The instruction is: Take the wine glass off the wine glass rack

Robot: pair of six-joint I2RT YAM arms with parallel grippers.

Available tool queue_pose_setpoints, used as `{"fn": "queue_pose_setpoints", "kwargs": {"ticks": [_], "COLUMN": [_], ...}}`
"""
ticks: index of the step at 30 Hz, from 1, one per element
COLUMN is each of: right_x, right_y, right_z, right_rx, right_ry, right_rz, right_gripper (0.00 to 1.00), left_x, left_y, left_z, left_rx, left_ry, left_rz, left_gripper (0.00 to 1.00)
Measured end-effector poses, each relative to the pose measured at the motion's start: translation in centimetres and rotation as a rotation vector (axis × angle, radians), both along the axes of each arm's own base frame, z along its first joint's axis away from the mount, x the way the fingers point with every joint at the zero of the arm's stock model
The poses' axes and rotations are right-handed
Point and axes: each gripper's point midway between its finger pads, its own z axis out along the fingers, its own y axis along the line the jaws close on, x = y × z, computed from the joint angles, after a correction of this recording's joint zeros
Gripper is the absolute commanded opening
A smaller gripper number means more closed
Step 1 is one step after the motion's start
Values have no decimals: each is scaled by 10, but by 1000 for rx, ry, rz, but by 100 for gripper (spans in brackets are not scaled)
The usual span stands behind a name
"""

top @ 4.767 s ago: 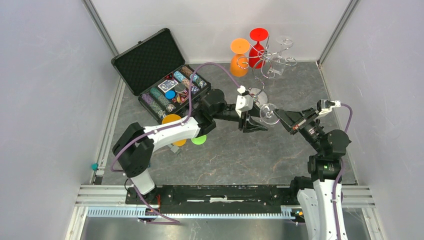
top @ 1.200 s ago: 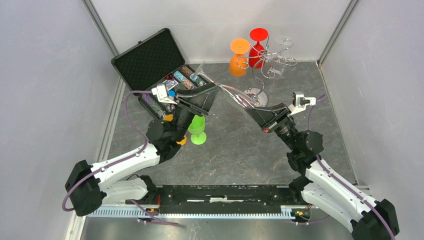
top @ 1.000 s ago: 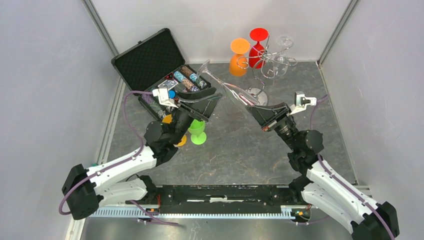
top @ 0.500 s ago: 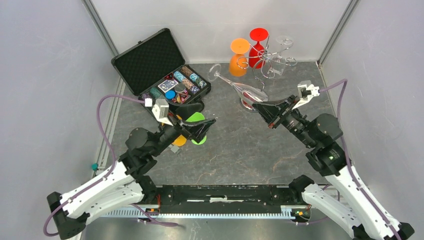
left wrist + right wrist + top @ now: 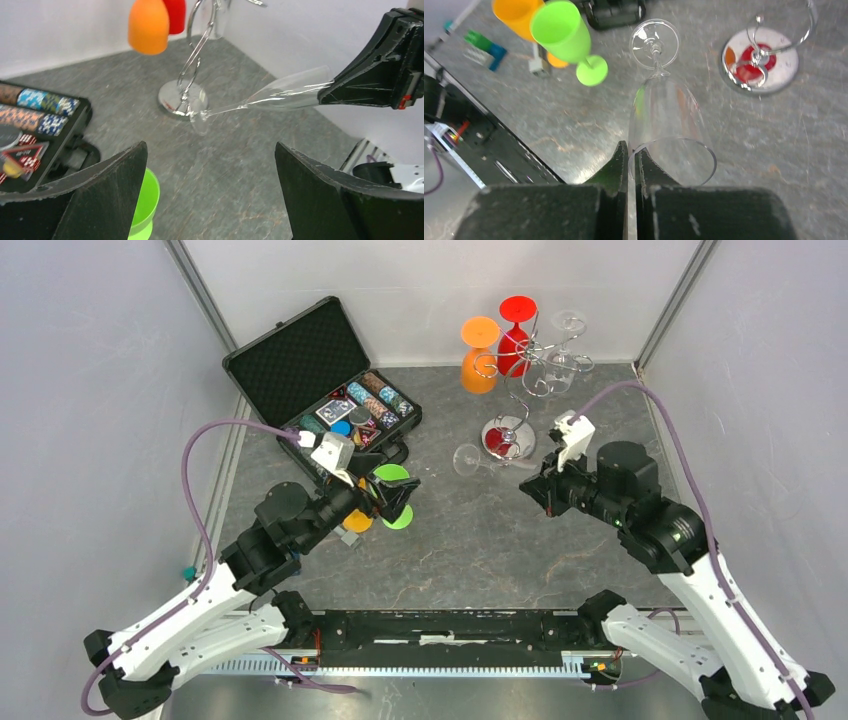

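Grasping rim of clear wine glass (image 5: 663,112) in right claw (image 5: 631,151), fingers clenched on thin wall. Holding glass off rack (image 5: 508,436), tilted near level, foot high above desk (image 5: 480,550). Toward far edge of desk, right of middle: rack, orange cup (image 5: 478,355) and red cup (image 5: 515,330) hung on it. With left claw (image 5: 210,150) released, spread wide, gripping nothing, over green cup (image 5: 146,200) near open case (image 5: 300,365) at far left corner.

You've got the grey marbled table (image 5: 480,550) carrying an open black chip case (image 5: 300,365) far left, the wine glass rack (image 5: 507,436) standing far centre, and a green goblet (image 5: 561,32) beside an orange goblet (image 5: 516,15).
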Motion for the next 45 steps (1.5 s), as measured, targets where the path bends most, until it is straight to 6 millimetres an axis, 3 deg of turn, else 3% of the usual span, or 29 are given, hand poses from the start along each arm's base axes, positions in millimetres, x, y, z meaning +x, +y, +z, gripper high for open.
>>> {"fn": "queue_pose_setpoints", "kwargs": {"ticks": [8,15,21,31,41,45], "right_x": [-3,-9,-14,-7,6,9], "right_y": [-5,23,63,102,123,127], "right_z": [-44,-79,-78,-79,-94,-97], "right_rx": [-175,-369,-503,-642,-741,-752], "right_ry": [142,243,218,208,220,222], "right_rz": [27,128,222,292,319,324], "right_gripper": [0,0,0,0,1,6], "left_x": [8,11,8,1,-1,-3], "left_y": [26,56,81,105,108,111], "left_z": [-3,7,13,27,29,29], "left_rx": [81,112,140,116,115,108], "left_ry": [27,-8,-40,-92,-103,-107], "left_rz": [122,236,311,364,367,368], "left_gripper": [100,100,100,100,100,100]}}
